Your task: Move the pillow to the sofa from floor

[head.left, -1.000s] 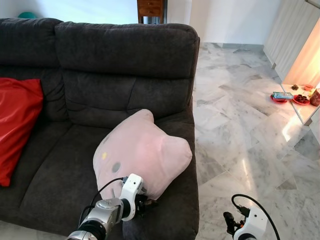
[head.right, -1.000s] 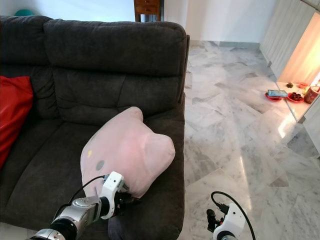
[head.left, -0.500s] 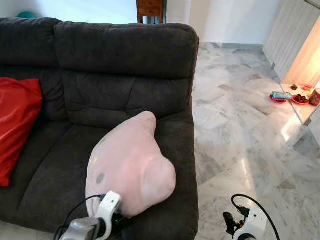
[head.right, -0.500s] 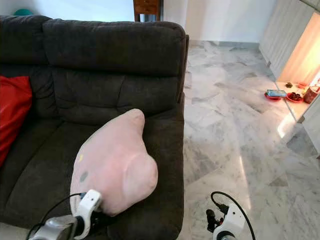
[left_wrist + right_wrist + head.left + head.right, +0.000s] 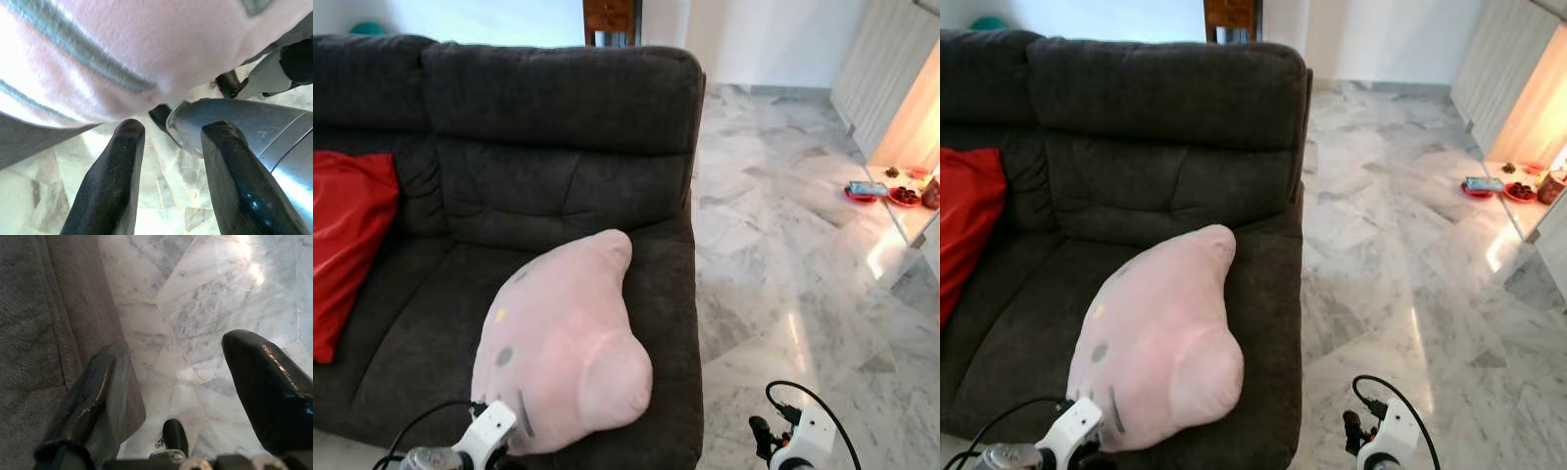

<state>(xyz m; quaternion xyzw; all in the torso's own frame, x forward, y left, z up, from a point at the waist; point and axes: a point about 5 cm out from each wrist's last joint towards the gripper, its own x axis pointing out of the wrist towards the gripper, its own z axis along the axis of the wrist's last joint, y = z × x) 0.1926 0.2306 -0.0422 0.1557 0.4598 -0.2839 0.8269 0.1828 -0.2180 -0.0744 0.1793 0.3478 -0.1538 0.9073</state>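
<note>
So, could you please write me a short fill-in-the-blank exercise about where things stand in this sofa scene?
1. The pink pillow lies on the seat of the dark grey ____.
2. At the sofa's other end leans a cushion coloured ____.
3. The left gripper's fingers stand ____, with nothing between them.
4. The right gripper hangs over the ____ floor beside the sofa.

Missing words: sofa; red; open; marble
</note>
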